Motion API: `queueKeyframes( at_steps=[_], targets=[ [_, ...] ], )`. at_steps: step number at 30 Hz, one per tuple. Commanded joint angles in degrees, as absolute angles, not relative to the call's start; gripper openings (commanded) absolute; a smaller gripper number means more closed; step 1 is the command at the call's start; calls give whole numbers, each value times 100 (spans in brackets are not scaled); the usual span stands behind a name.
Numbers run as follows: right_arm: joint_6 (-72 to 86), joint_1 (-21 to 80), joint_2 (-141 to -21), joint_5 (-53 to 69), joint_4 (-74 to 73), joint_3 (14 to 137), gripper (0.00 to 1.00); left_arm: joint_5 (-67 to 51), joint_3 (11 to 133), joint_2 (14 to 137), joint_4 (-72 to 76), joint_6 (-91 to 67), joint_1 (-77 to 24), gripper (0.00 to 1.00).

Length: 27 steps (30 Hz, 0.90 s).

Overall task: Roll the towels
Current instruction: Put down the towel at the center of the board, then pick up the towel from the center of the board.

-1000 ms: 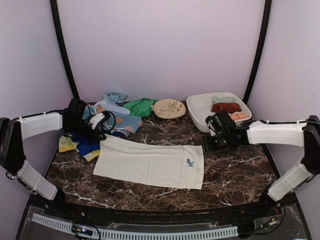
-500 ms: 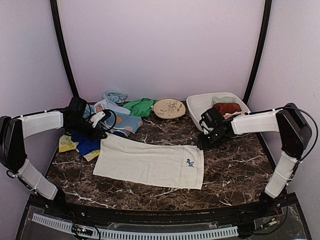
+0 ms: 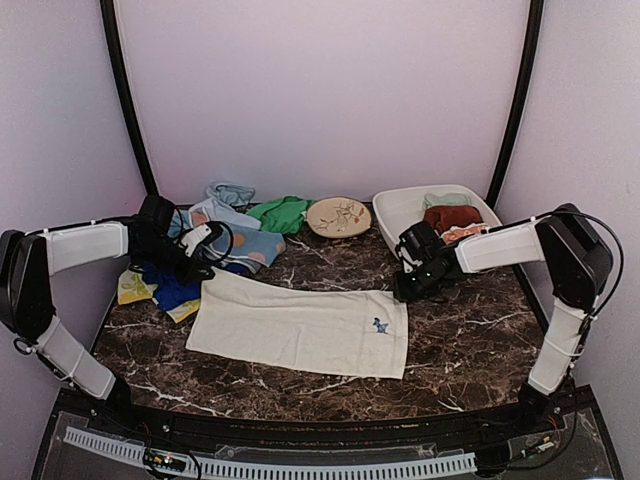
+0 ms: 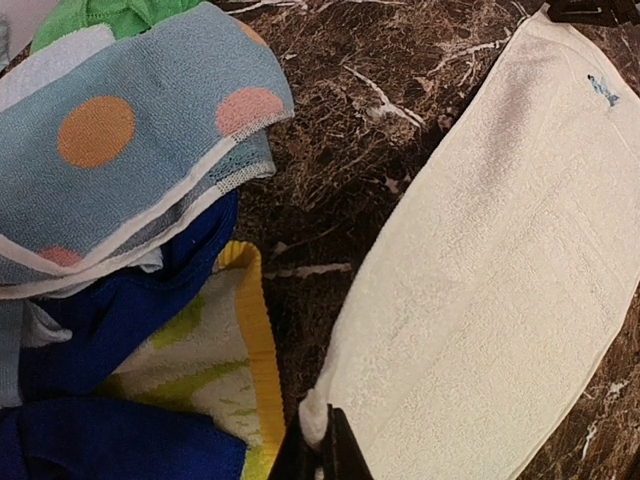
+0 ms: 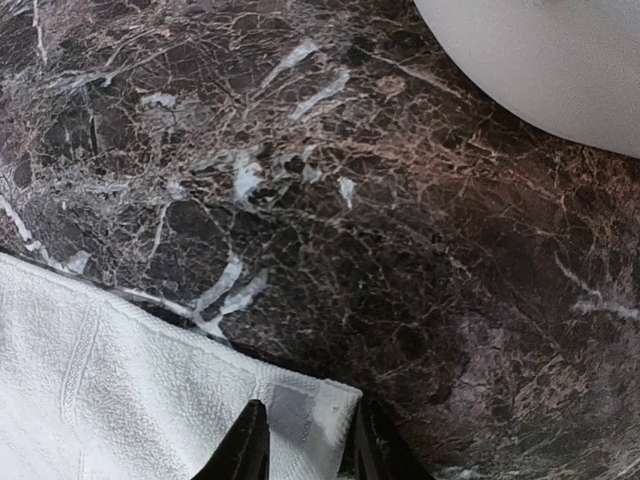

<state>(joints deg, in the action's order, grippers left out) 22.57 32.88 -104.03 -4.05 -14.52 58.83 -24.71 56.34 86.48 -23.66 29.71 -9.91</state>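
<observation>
No readable text; just a blue emblem (image 3: 380, 325) on the white towel (image 3: 290, 325)

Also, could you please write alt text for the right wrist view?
The tool straddles the tagged corner of a white towel lying flat on a dark brown marble table, its two fingers apart on either side. The curved wall of a white tub fills the upper right corner.

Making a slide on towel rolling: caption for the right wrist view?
Right pincer straddling the white towel's labelled corner on dark marble table, white tub beyond.
</observation>
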Motion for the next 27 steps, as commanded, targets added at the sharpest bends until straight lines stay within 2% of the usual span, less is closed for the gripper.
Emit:
queueKeyframes(
  at_steps=[1, 2, 4, 5, 14, 27],
  targets=[
    [2246, 3279, -10521, -441, -1383, 5851, 27, -2609, 5845, 8681, -2514, 2922, -965, 0],
    [2242, 3271, -10521, -433, -1384, 5833, 23, -2615, 5845, 8681, -2507, 2912, -964, 0],
    [2241, 3262, -10500, -401, -1372, 5832, 5, -2611, 5837, 8699, -2469, 2897, -963, 0],
    [2246, 3257, -10470, -386, -1362, 5849, 0, -2595, 5830, 8713, -2439, 2892, -964, 0],
    [2026, 3047, -9836, -773, -1261, 5935, 0, -2111, 5848, 8638, -2095, 2632, -966, 0],
    [1954, 2917, -9820, -879, -728, 5916, 0, -1852, 5928, 8769, -1618, 2561, -951, 0]
  ],
)
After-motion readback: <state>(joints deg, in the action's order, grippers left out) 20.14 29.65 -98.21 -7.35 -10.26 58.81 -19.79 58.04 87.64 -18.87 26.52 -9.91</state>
